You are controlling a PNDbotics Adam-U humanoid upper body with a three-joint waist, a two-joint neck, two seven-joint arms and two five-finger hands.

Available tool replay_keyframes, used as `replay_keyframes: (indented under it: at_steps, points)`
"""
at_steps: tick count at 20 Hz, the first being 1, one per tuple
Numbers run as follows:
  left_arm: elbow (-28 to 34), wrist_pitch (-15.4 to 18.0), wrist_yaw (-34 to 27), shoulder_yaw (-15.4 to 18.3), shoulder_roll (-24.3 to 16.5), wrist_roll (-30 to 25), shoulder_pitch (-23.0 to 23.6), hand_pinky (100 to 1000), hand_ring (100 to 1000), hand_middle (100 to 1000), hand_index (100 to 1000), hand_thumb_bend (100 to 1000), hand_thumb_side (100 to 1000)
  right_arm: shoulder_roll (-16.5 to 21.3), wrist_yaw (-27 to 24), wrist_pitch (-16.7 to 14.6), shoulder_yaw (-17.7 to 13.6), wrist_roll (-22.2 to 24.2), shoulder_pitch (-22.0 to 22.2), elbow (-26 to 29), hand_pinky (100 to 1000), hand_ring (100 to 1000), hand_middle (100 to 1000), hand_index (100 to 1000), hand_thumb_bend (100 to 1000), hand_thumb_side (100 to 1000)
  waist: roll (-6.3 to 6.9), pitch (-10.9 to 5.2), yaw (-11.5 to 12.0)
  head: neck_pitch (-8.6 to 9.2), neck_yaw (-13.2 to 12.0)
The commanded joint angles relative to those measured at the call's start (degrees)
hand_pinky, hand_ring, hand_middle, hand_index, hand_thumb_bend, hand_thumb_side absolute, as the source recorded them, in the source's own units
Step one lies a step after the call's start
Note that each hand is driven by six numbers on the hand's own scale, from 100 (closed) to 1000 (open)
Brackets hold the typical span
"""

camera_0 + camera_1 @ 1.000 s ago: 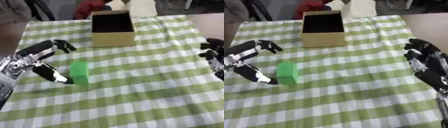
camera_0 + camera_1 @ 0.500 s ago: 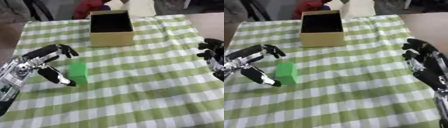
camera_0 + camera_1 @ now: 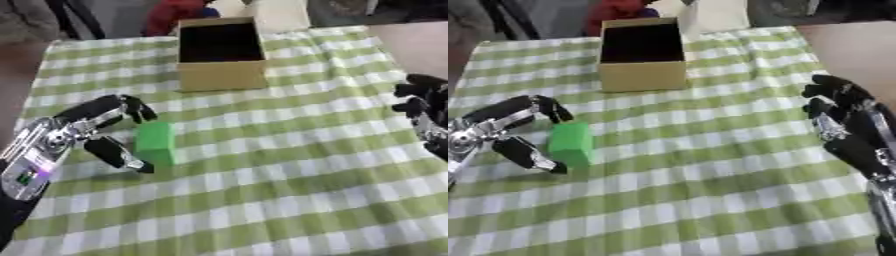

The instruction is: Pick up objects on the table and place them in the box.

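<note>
A green block (image 3: 156,143) lies on the green-and-white checked tablecloth (image 3: 289,165), left of centre. My left hand (image 3: 83,130) is right beside it on its left, fingers arched over the block's far end and thumb near its near end, spread around it without closing. An open cardboard box (image 3: 220,54) with a dark inside stands at the far middle of the table. My right hand (image 3: 846,125) hovers at the right edge, fingers relaxed and holding nothing.
A second, pale box (image 3: 280,14) stands behind the cardboard one. Dark and red shapes sit beyond the table's far edge. The brown tabletop (image 3: 420,45) shows bare at the far right.
My left hand has moved in toward the green block and now brackets it. The block and the right hand have stayed where they were.
</note>
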State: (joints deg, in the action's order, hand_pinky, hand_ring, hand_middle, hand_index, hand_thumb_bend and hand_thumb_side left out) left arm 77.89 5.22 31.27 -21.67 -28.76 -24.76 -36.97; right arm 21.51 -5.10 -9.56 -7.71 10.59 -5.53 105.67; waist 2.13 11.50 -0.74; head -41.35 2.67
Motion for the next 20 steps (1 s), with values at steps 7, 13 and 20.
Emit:
replay_keyframes:
  at_steps: [7, 13, 20]
  points:
    - [-4.12, 0.55, 3.07, 0.57, 1.09, 2.34, -2.2, 794, 637, 607, 750, 755, 321, 0.76, -0.04, -0.09, -0.08, 0.28, -0.36, 0.41, 729, 878, 656, 849, 100, 371, -0.21, -0.88, -0.25, -0.73, 0.11]
    - [-5.38, -0.38, 3.34, 1.11, 1.65, 5.29, -2.66, 728, 494, 443, 607, 498, 217, 0.77, 0.02, -0.12, 0.06, 0.49, -0.31, 0.3, 729, 878, 656, 849, 100, 374, -0.28, -0.93, -0.18, -0.75, 0.29]
    - [-1.89, -3.04, -1.35, 1.49, 0.22, 8.91, -2.71, 729, 461, 394, 560, 425, 199, 0.83, 0.05, -0.14, 0.03, 0.54, -0.33, 0.2, 730, 879, 656, 849, 100, 375, -0.21, -0.97, -0.15, -0.73, 0.57]
